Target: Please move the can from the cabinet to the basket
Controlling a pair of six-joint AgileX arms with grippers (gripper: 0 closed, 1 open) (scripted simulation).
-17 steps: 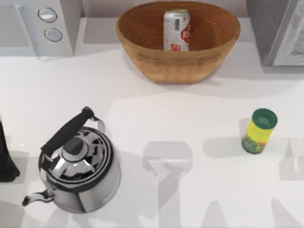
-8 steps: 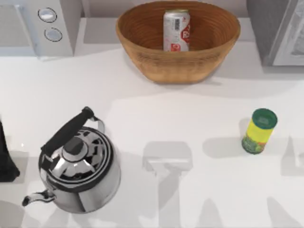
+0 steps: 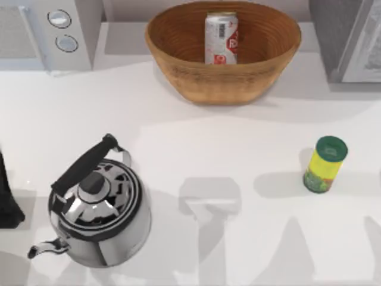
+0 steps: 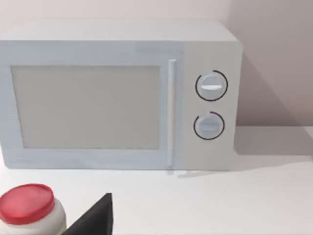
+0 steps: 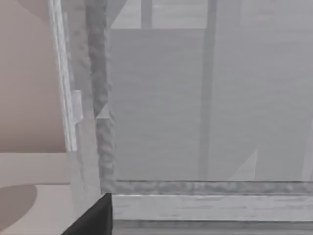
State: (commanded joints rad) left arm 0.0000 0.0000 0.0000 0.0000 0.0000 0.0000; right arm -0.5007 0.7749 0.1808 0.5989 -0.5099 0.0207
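The can (image 3: pixel 221 37) stood upright inside the wicker basket (image 3: pixel 178 65), toward its far side, at the back middle of the table (image 3: pixel 238 149). The grey-sided cabinet (image 3: pixel 339 36) with its white-framed door sat at the back right corner, just beside the basket; in the right wrist view it loomed close, its door frame and grey interior wall ahead of the camera. A white microwave (image 3: pixel 53 30) with two round knobs occupied the back left corner, and the left wrist view faced it squarely, with a red-capped white jar (image 4: pixel 27 208) near the camera. A steel kettle (image 3: pixel 98 217) with a black handle stood at the front left, a yellow-green jar (image 3: pixel 324 165) with a green lid at the right. Whether either claw was apart or together could not be told. Judging from how things lay, the transfer looked done, the can already delivered; what remained was probably only pulling the arms clear and parking them, with no further grasp needed.
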